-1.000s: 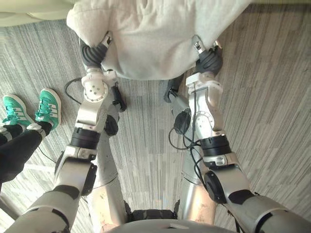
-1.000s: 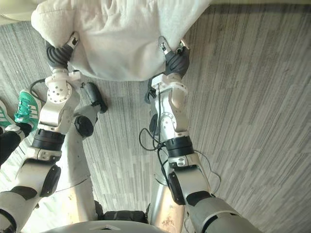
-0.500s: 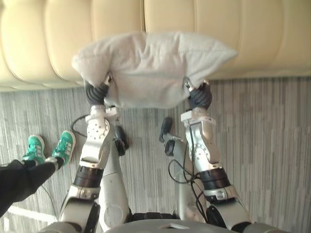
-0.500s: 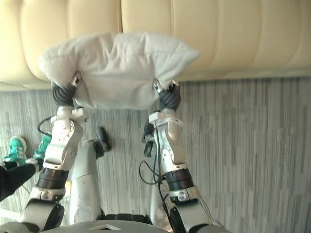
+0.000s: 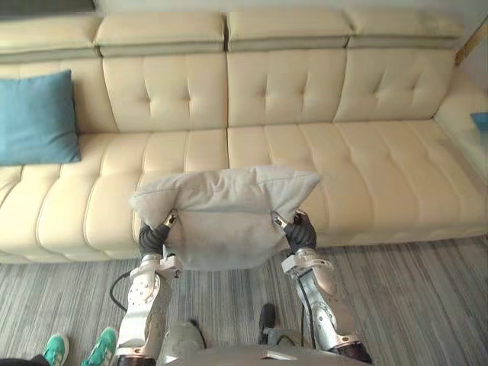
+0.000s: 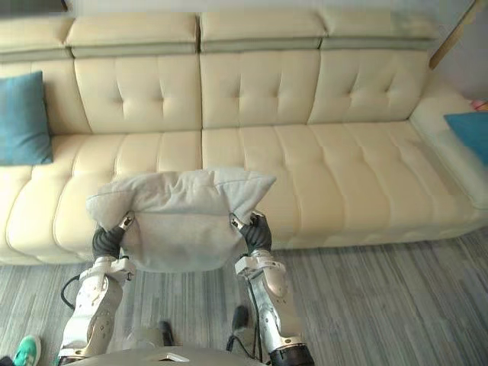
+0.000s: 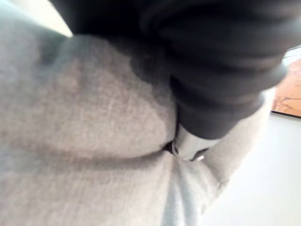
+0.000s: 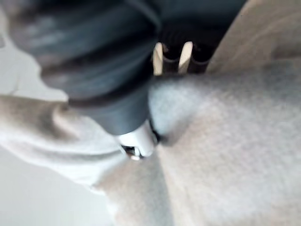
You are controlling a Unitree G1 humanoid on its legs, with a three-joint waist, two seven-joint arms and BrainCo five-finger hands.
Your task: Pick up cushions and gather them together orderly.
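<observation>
Mid-carry: the left hand (image 5: pixel 152 238) and right hand (image 5: pixel 300 232) pinch the grey cushion (image 5: pixel 225 210) held between them. The next move probably calls for setting it beside the teal cushion (image 5: pixel 36 118).

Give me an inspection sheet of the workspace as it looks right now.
surface: cream sofa; grey striped carpet in front.
job's things: grey cushion held up before the sofa; blue cushion leaning on the backrest at the left end; second blue cushion at the far right end.
clutter: nothing seen.
hands: left hand and right hand each grip a lower side of the grey cushion.
cables: black cables along both forearms.
surroundings: a person's green shoes on the carpet at lower left.
</observation>
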